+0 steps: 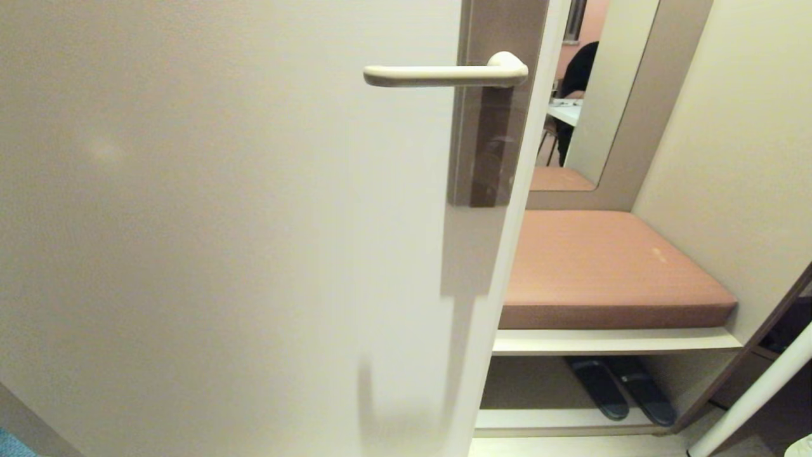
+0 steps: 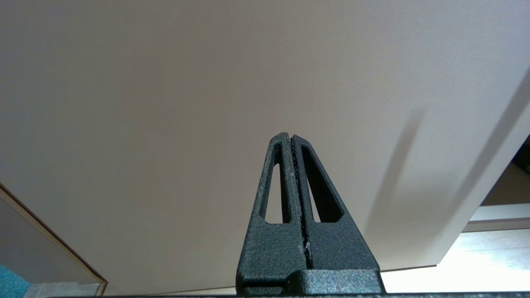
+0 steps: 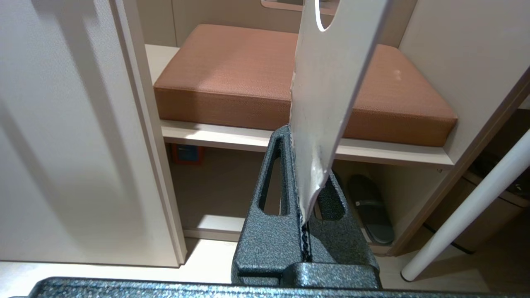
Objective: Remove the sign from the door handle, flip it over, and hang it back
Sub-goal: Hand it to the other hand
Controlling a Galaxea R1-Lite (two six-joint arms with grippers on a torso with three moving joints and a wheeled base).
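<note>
The cream door handle (image 1: 444,75) sticks out level from its brown-grey plate (image 1: 488,146) on the door (image 1: 222,222), and nothing hangs on it. In the right wrist view my right gripper (image 3: 300,138) is shut on the lower end of the sign (image 3: 331,82). The sign stands up from the jaws with its plain white side towards the camera and its hole at the far end. My left gripper (image 2: 290,136) is shut with nothing in it and points at the bare door face. Neither gripper shows in the head view.
Right of the door's edge is a bench with a brown cushion (image 1: 602,266) and dark slippers (image 1: 622,387) on the shelf under it. A mirror (image 1: 590,95) behind shows a seated person. A white pole (image 1: 755,393) slants across the lower right.
</note>
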